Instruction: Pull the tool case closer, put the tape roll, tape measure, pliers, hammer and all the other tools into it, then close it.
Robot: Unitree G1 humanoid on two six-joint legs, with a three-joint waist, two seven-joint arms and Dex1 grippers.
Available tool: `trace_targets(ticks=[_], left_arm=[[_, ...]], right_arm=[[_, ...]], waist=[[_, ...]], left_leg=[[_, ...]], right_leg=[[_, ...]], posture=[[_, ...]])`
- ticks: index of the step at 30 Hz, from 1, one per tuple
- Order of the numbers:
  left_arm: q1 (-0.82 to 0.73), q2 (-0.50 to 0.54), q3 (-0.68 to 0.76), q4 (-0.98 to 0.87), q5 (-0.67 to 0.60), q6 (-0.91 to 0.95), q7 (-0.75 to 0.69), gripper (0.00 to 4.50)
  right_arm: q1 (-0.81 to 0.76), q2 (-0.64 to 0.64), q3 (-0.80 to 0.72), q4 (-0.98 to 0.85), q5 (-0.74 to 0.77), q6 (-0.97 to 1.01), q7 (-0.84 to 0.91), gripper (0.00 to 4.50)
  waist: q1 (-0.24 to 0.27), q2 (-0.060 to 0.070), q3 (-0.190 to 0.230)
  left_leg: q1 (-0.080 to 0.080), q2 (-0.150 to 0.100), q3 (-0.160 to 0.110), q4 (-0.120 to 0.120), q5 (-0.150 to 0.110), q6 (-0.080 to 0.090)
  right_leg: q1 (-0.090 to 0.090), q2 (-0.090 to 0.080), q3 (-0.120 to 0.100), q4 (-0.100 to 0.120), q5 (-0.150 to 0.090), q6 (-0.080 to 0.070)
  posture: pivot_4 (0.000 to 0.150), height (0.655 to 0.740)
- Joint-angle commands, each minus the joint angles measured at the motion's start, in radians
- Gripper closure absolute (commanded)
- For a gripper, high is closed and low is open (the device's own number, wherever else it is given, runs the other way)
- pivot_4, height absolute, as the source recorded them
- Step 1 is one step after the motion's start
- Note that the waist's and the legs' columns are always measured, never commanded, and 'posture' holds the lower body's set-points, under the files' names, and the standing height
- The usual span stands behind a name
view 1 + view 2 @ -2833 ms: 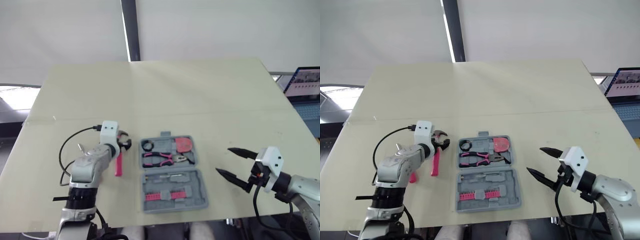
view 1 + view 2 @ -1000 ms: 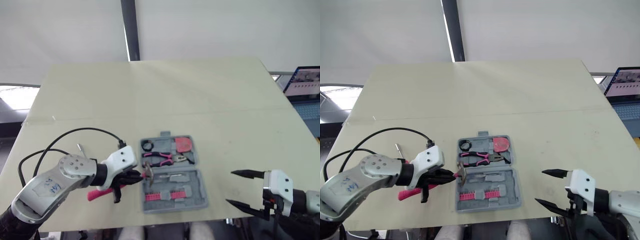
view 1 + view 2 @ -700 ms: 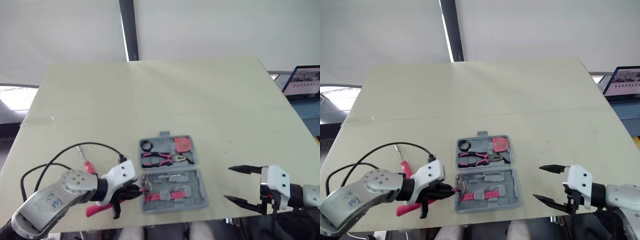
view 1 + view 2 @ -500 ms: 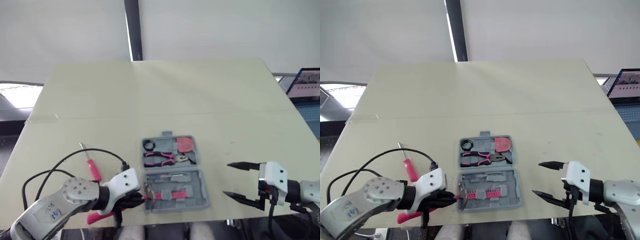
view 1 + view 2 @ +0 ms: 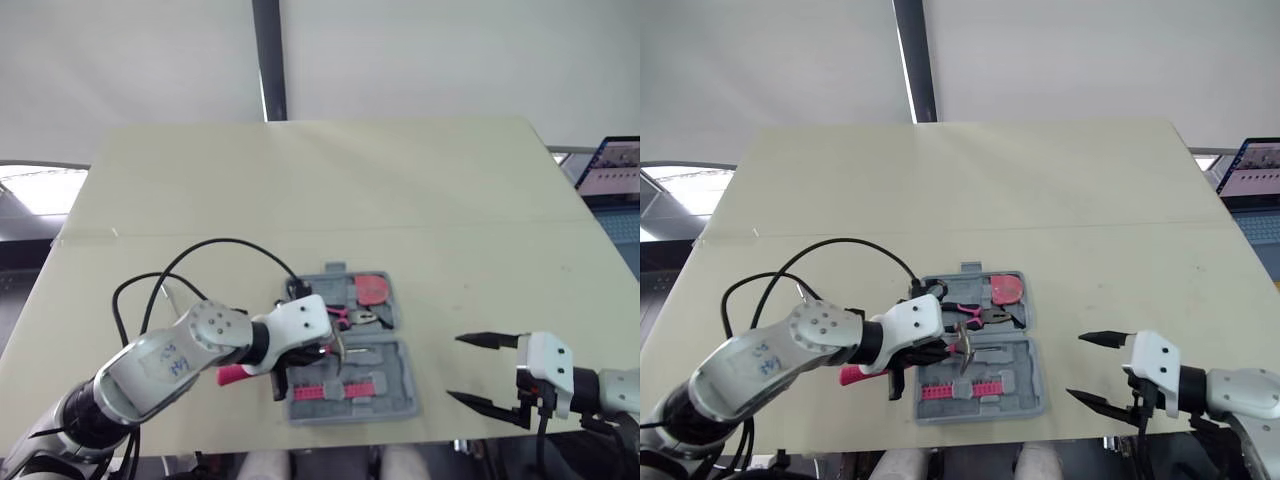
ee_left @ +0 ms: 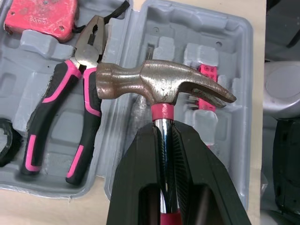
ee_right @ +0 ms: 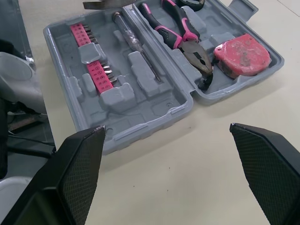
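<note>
The grey tool case (image 5: 400, 395) lies open near the table's front edge. In its far half are pink-handled pliers (image 6: 70, 108), a red tape measure (image 7: 241, 49) and a black tape roll (image 6: 4, 147). The near half holds a pink bit strip (image 7: 96, 65) and a thin screwdriver (image 7: 138, 47). My left gripper (image 5: 318, 350) is shut on the neck of the hammer (image 6: 159, 86). Its steel head hangs over the middle of the case and its pink handle (image 5: 852, 375) points left. My right gripper (image 5: 455, 368) stands open just right of the case, with nothing in it.
A black cable (image 5: 215, 250) loops over the table from my left arm. A thin metal shaft (image 5: 167, 295) peeks out beside that arm. A laptop (image 5: 612, 165) sits off the table's right edge. The far half of the table (image 5: 330, 180) is bare.
My left gripper has carried the hammer from the case's front left corner up and right, over the middle of the case. The right gripper has hardly moved. The camera shifted slightly.
</note>
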Motion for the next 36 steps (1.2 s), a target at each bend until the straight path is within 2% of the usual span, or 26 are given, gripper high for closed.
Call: trace_targets(ticks=[1,14,36], left_arm=[[-0.08,-0.042,-0.047,0.021,0.008,0.001,-0.007,4.44],[-0.173,-0.184,-0.233,0.124,0.076,0.042,0.072,4.44],[-0.276,-0.371,-0.342,0.293,0.142,0.06,0.112,4.44]], right_arm=[[0.011,-0.007,-0.038,-0.008,0.005,-0.018,0.002,0.0],[0.027,-0.015,-0.06,0.008,-0.017,-0.032,0.005,0.0],[0.054,-0.023,-0.083,-0.017,-0.018,-0.016,-0.012,0.0]], waist=[[0.002,-0.001,0.0],[0.005,-0.001,0.001],[0.005,-0.001,0.001]], left_leg=[[0.0,0.0,0.0,0.001,0.0,0.0],[0.0,0.0,0.0,0.001,0.0,0.0],[0.0,0.0,0.0,0.002,0.0,0.001]], right_leg=[[0.0,0.0,0.0,0.0,0.0,0.0],[0.0,0.0,0.0,0.0,0.0,0.0],[0.001,0.0,0.0,0.001,0.0,0.0]], posture=[[0.15,0.736],[0.15,0.736],[0.15,0.736]])
